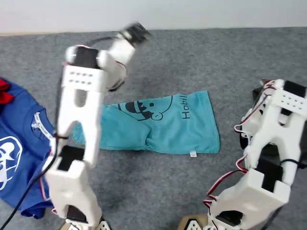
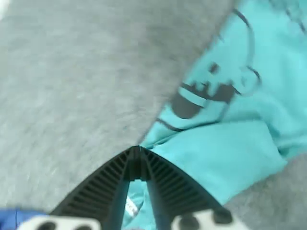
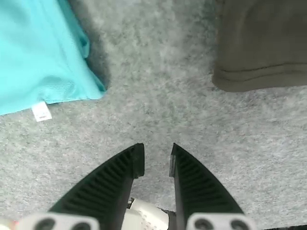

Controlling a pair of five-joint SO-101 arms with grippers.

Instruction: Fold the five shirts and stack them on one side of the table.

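One olive shirt (image 3: 261, 43) lies near teal shirt (image 3: 41, 52)

High view looks down over the table (image 1: 230, 62); 2 wrist views peer close, all sharing the teal shirt (image 1: 168, 129).

Looks like a robotics lab bench: grey felt table cover (image 3: 158, 105) under the right claw (image 3: 157, 160), white printed arms (image 1: 79, 120) with loose wires (image 1: 238, 128), plain pale wall (image 1: 192, 12) beyond the left claw (image 2: 139, 152).
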